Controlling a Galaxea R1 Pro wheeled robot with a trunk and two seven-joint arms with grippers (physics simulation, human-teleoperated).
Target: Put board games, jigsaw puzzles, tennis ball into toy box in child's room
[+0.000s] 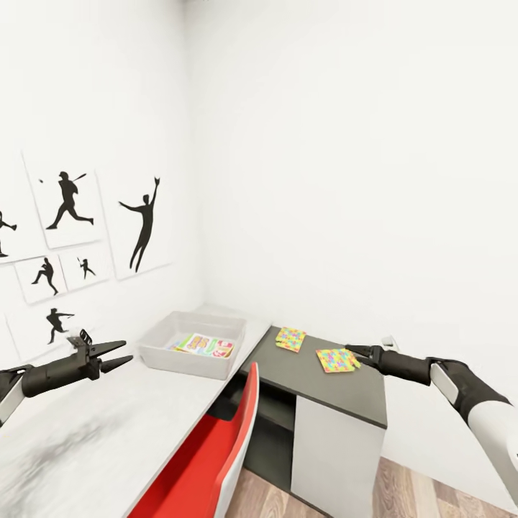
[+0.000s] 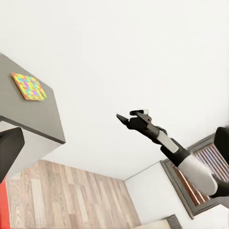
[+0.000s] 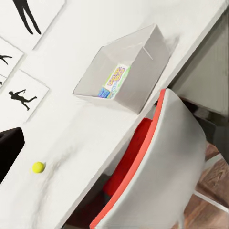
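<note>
Item: two flat multicoloured jigsaw puzzle boards, the far one (image 1: pixel 291 339) and the near one (image 1: pixel 337 360), lay flat on the dark grey lower section of the table (image 1: pixel 338 392); each near-square, corners toward the room, no clear long axis.

Right tool (image 1: pixel 352 351) beside the near board, empty; spread undeterminable. Left tool (image 1: pixel 119 355) spread, empty.

Shallow pale grey toy box (image 1: pixel 188 356) held printed game boxes (image 1: pixel 203 344).

Risk: thin boards offered little edge; fingers would likely slip or push them off.

Small yellow-green tennis ball (image 3: pixel 38 167) might roll if nudged.

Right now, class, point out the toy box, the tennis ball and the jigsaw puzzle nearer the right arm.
toy box (image 1: pixel 181 360), head view, on its near grey wall.
tennis ball (image 3: pixel 38 167), right wrist view, on its middle.
jigsaw puzzle (image 1: pixel 337 360), head view, on its patterned top.
</note>
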